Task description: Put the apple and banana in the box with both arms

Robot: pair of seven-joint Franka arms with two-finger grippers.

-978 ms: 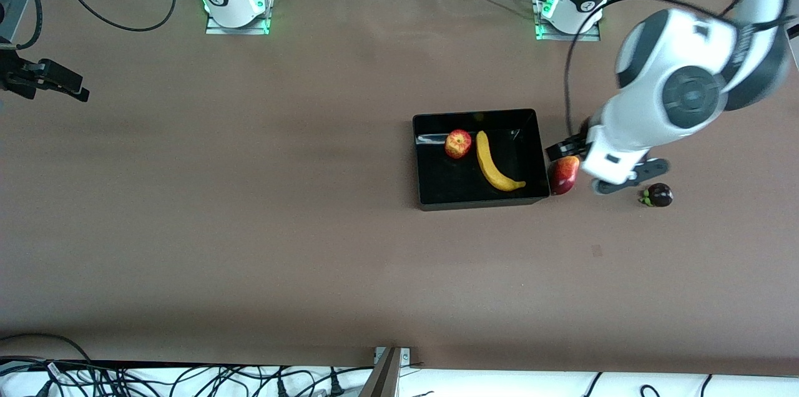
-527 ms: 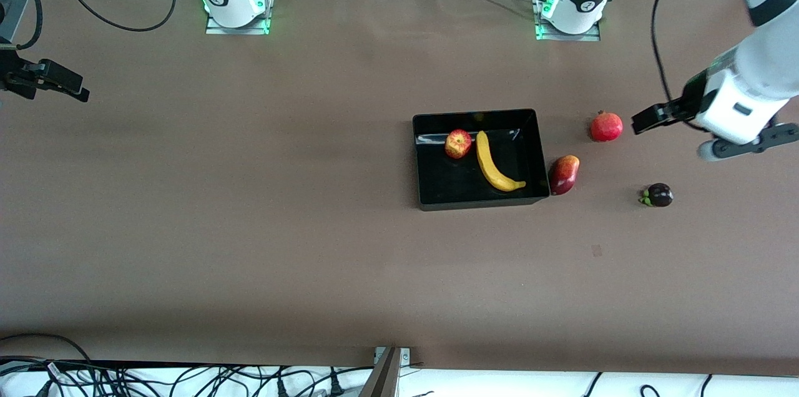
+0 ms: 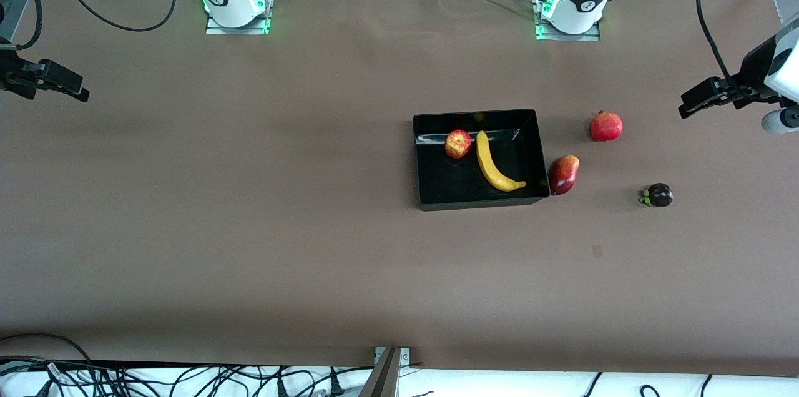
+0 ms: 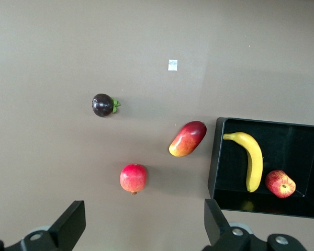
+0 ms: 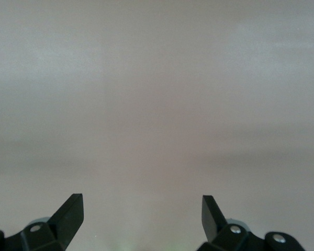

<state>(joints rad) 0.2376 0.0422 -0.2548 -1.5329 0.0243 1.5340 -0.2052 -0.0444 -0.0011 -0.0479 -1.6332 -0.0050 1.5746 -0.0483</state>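
The apple (image 3: 458, 143) and the banana (image 3: 493, 163) lie side by side in the black box (image 3: 449, 188). All three also show in the left wrist view: the apple (image 4: 280, 183), the banana (image 4: 251, 159) and the box (image 4: 303, 146). My left gripper (image 3: 686, 107) is open and empty, up in the air over bare table at the left arm's end, well away from the box; its own view (image 4: 144, 214) shows the fingers spread wide. My right gripper (image 3: 81, 90) waits open and empty over bare table at the right arm's end (image 5: 141, 206).
A red-and-dark mango (image 3: 563, 174) lies against the box's outer wall toward the left arm's end. A red pomegranate (image 3: 606, 126) and a dark mangosteen (image 3: 658, 195) lie farther toward that end. Cables hang off the table's near edge.
My left arm has swung away from beside the box and the mango toward its end of the table, uncovering the pomegranate. The fruit, the box and the right arm have not moved.
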